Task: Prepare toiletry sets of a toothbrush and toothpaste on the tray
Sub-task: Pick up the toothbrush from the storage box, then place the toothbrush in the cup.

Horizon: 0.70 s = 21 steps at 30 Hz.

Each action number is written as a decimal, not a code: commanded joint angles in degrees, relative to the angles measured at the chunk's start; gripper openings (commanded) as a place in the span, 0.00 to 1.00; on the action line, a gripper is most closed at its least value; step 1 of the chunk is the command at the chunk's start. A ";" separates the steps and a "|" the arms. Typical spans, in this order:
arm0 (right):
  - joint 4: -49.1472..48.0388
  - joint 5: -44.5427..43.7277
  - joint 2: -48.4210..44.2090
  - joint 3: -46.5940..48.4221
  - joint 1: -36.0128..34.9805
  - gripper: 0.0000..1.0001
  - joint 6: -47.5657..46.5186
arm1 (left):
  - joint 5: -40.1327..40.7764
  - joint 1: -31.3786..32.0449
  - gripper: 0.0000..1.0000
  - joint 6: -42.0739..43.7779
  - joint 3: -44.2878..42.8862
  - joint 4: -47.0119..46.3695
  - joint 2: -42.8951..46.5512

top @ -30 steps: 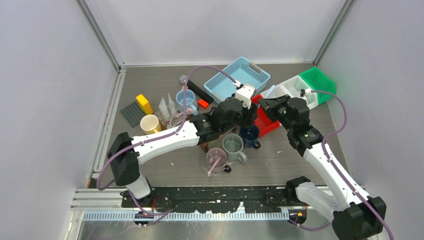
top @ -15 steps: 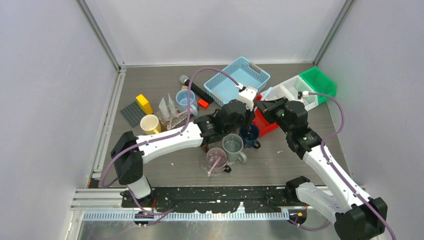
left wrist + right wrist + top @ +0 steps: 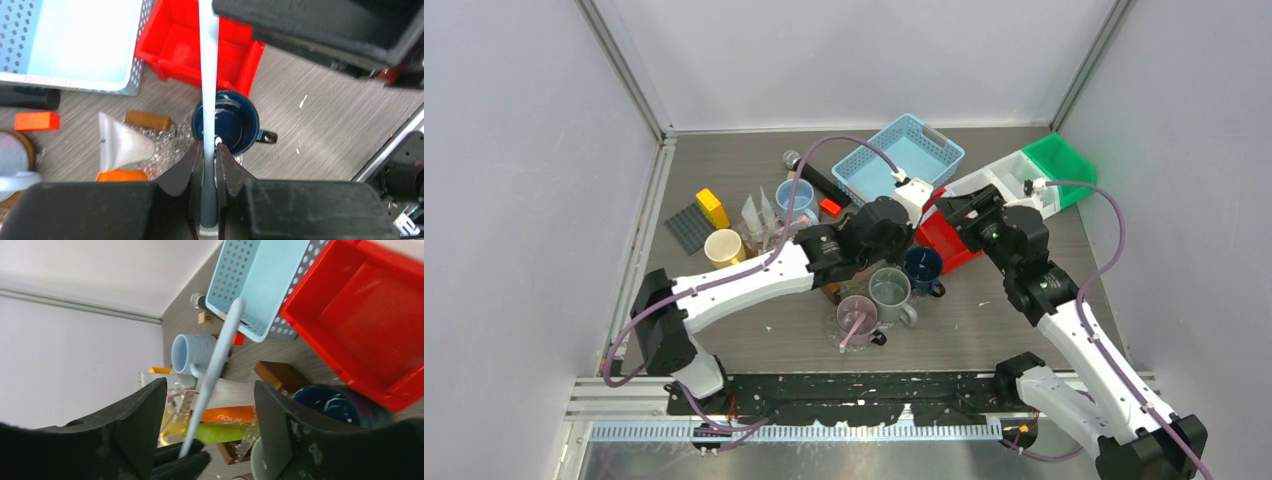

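Note:
A pale blue toothbrush (image 3: 208, 75) stands upright above the navy mug (image 3: 227, 122), with my left gripper (image 3: 210, 147) shut on its head end. My right gripper (image 3: 210, 384) is open around the same toothbrush (image 3: 215, 375), its fingers (image 3: 145, 410) well apart from it on both sides. White-and-orange and green toothpaste tubes (image 3: 235, 412) lie in crinkled wrap beside the mug, and one tube (image 3: 120, 145) also shows in the left wrist view. The light blue perforated tray (image 3: 899, 157) sits just beyond both grippers. From above, the left gripper (image 3: 914, 205) and right gripper (image 3: 954, 208) meet over the red bin's edge.
A red bin (image 3: 944, 240) lies under the grippers. A grey mug (image 3: 890, 290) and a pink mug (image 3: 856, 318) holding a pink toothbrush stand nearer me. A light blue mug (image 3: 796, 198), black microphone (image 3: 819, 178), beige cup (image 3: 723, 247) and green-and-white bin (image 3: 1044, 170) surround them.
My left gripper closed on the toothbrush that the right gripper was holding. The right gripper then opened off it. Both arms shifted only slightly.

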State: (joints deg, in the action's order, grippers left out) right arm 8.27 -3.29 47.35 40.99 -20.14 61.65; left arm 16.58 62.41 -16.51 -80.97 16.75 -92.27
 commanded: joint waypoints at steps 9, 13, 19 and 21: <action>14.68 -22.65 -9.59 6.96 -0.25 0.84 -23.80 | -4.16 0.03 0.00 6.30 -7.84 37.04 11.28; 16.35 -27.50 -11.65 6.27 -0.25 0.84 -26.19 | -7.53 0.01 0.00 6.14 -8.83 42.95 11.18; 16.90 -28.97 -11.84 4.58 -0.25 0.84 -26.77 | -13.73 0.07 0.01 4.56 -11.78 50.66 6.93; 16.95 -29.23 -11.46 3.79 -0.23 0.84 -26.68 | -14.77 0.08 0.02 4.10 -12.90 52.29 5.07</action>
State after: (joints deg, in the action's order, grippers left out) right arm 25.36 -29.02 35.55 45.63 -20.14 36.69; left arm 6.74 62.41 -11.66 -90.24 62.59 -84.29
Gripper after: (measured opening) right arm 0.841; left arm 0.131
